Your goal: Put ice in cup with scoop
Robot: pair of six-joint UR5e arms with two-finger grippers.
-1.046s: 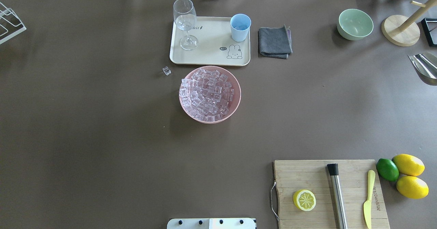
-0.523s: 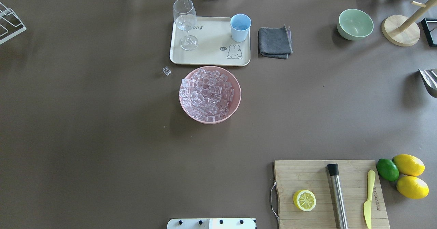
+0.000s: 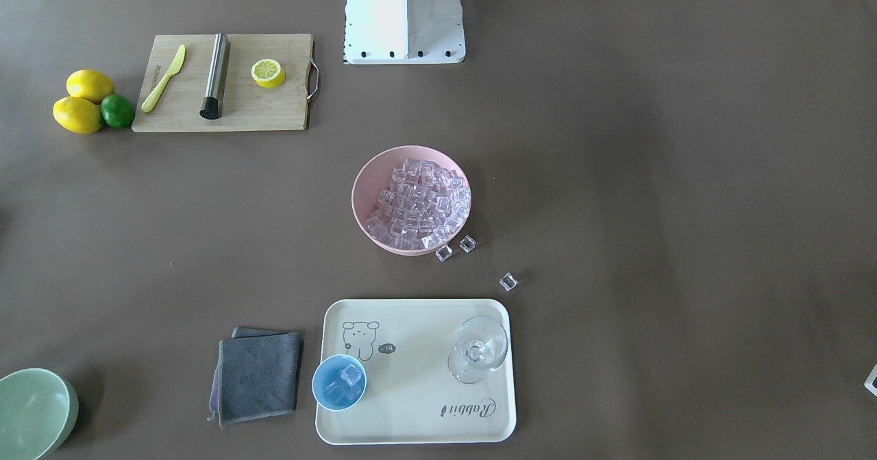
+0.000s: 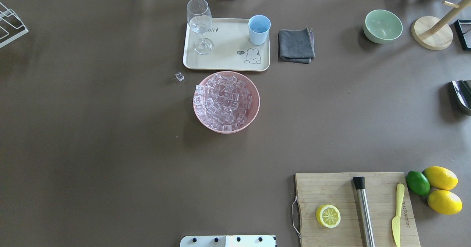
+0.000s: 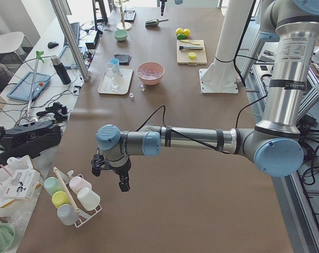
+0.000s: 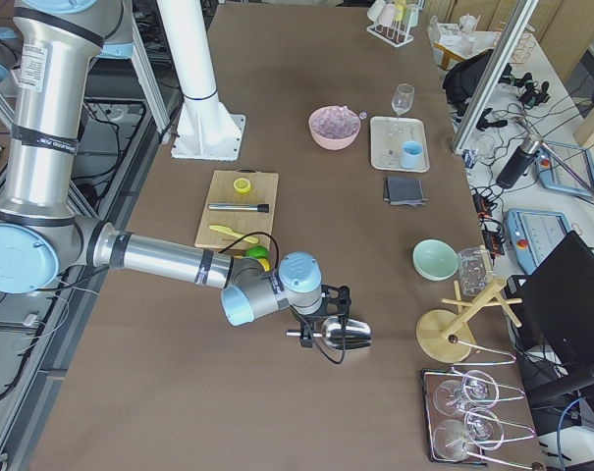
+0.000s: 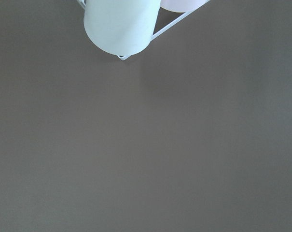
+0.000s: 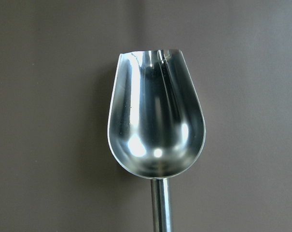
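The shiny steel scoop fills the right wrist view, empty, hollow side up, its handle running out of the bottom edge. It shows at the overhead view's right edge and just over the table at the near arm's tip. My right gripper is at its handle; I cannot tell its state. The ice fills a pink bowl; three loose cubes lie beside it. The light-blue cup on the cream tray holds a few cubes. My left gripper hangs far off; it is open.
A wine glass stands on the tray and a grey cloth lies right of it. A green bowl and a wooden stand are at the back right. A cutting board carries a lemon half, steel cylinder and knife. A cup rack is beside the left gripper.
The scoop has moved along the overhead view's right edge, further right and nearer to the robot. Nothing else on the table has moved.
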